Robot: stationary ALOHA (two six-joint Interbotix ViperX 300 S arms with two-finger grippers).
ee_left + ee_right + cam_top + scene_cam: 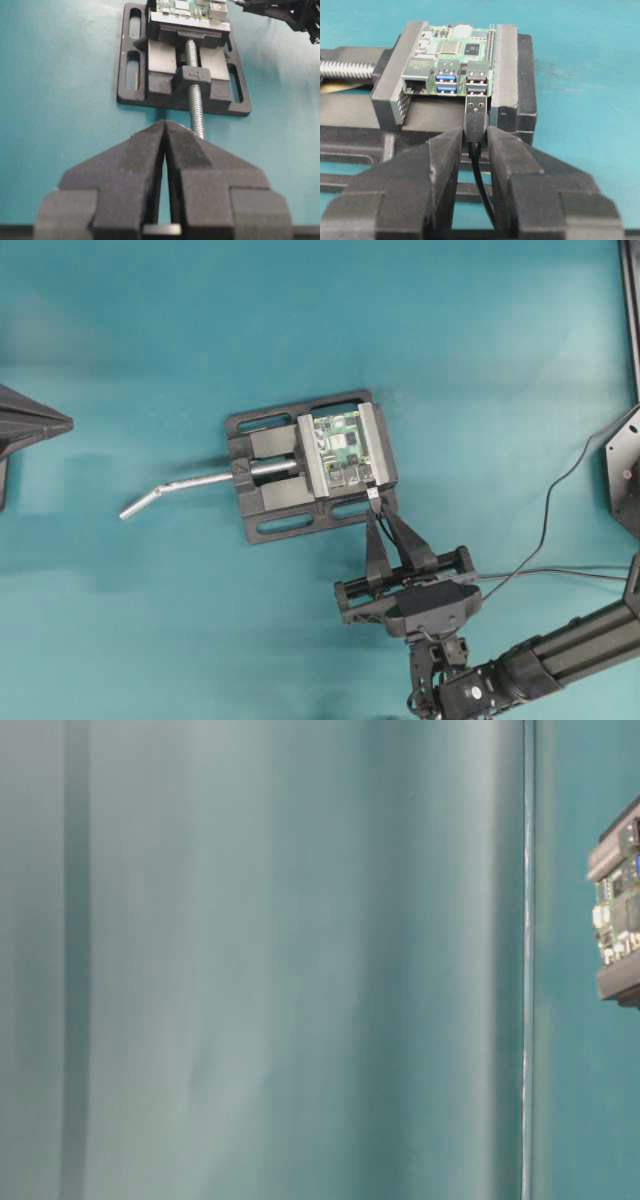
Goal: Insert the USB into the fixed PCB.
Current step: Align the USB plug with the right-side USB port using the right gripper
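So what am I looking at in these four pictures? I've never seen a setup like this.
A two-armed robot over a teal table. One picture looks down from above, one sits low at table level and shows mostly blur, and two are cameras on the wrists. On the table a black vise clamps a green circuit board, the fixed PCB. The right gripper pinches the USB between its black fingers, metal tip right at a port. The left gripper waits, shut and holding nothing.
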